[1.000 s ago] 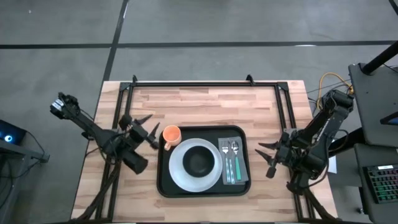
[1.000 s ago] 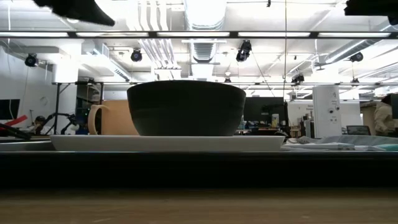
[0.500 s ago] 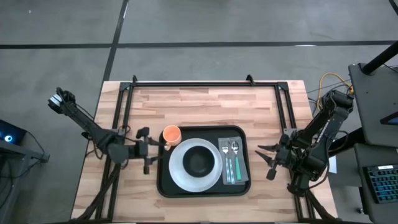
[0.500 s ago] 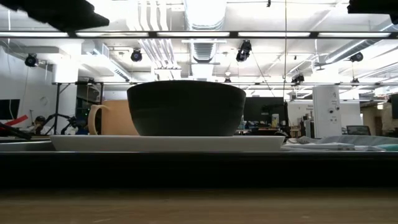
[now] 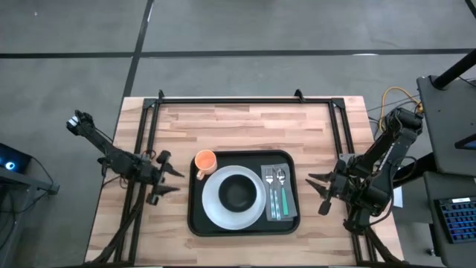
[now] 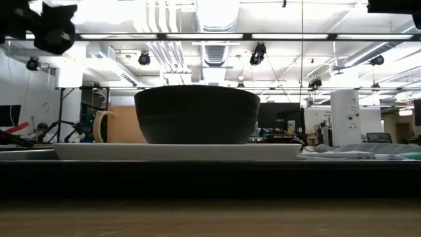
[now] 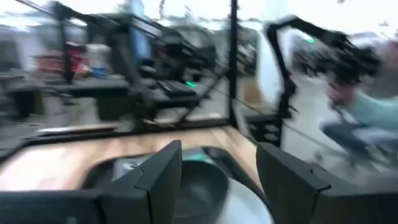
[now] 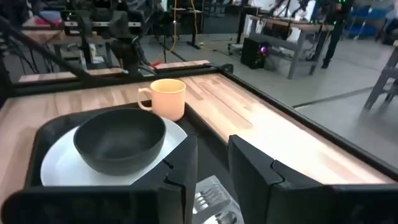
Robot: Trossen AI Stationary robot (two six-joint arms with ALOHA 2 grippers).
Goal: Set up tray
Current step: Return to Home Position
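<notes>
The large black tray (image 5: 195, 220) lies on the wooden table, nearer its near edge. On the tray rest a white plate (image 5: 210, 202) holding a black bowl (image 5: 239, 192), an orange cup (image 5: 204, 161) at the far left corner, and a grey napkin (image 5: 285, 211) with cutlery (image 5: 276, 192) on the right. My left gripper (image 5: 175, 181) hovers open just left of the tray, fingers pointing at it. My right gripper (image 5: 315, 192) waits open to the right of the tray. The right wrist view shows the bowl (image 8: 118, 137), cup (image 8: 166, 98) and plate (image 8: 59, 167) beyond the open fingers.
A black metal frame (image 5: 238, 100) runs along the table's far edge and down both sides. Bare wood (image 5: 245, 126) lies between the tray and the far edge. In the low view the bowl (image 6: 197, 115) and cup (image 6: 118, 125) stand above the tray's rim (image 6: 197, 174).
My left gripper has drawn back from beside the orange cup toward the near edge, turning as it went; it stays open and holds nothing. The cup and the other things on the tray have kept still.
</notes>
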